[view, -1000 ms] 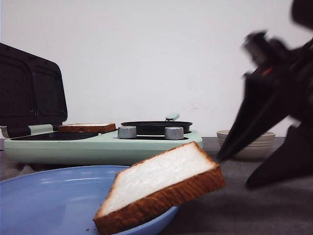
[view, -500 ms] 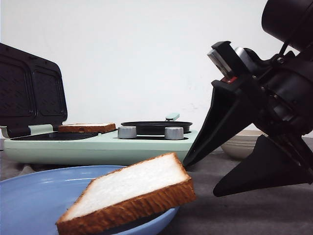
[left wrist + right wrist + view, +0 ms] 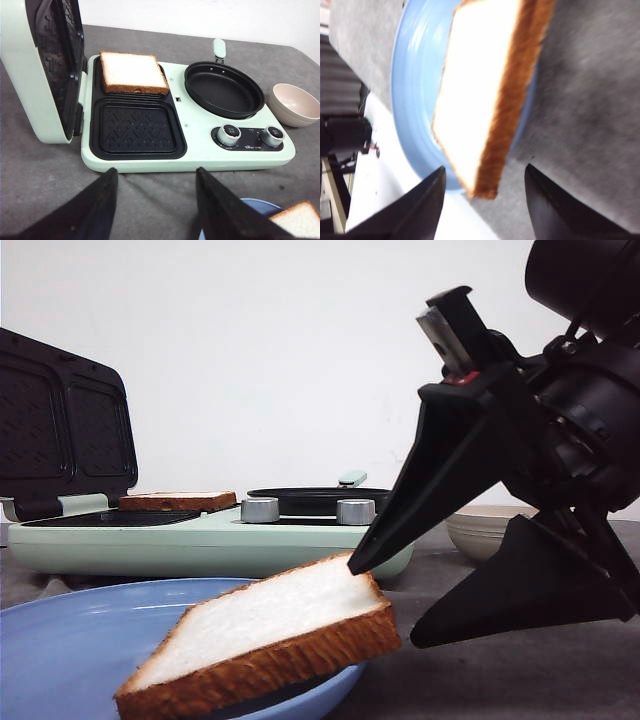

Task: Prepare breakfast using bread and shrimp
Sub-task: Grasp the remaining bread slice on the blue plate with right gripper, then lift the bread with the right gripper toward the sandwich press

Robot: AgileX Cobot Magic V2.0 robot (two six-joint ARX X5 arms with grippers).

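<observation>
One slice of bread [image 3: 265, 625] lies tilted on the rim of a blue plate [image 3: 70, 650]. My right gripper [image 3: 382, 606] is open, and its fingers straddle that slice's right corner. In the right wrist view the bread [image 3: 487, 85] points its corner between the open fingers of the gripper [image 3: 485, 170]. A second slice of bread [image 3: 132, 73] rests on the far grill plate of the mint breakfast maker [image 3: 200, 155]. My left gripper [image 3: 156, 172] hangs open and empty above the cloth in front of the maker. The shrimp is out of view.
The maker's lid [image 3: 45, 70] stands open on the left. A black pan [image 3: 224, 90] sits on its right half, with two knobs [image 3: 229, 134] in front. A beige bowl [image 3: 295, 104] stands to the right of the maker, behind my right gripper [image 3: 490, 530].
The near bread slice dropped lower and leftward onto the plate, then stayed still. My right gripper swung left and in, until its open fingers reached the slice's right corner.
</observation>
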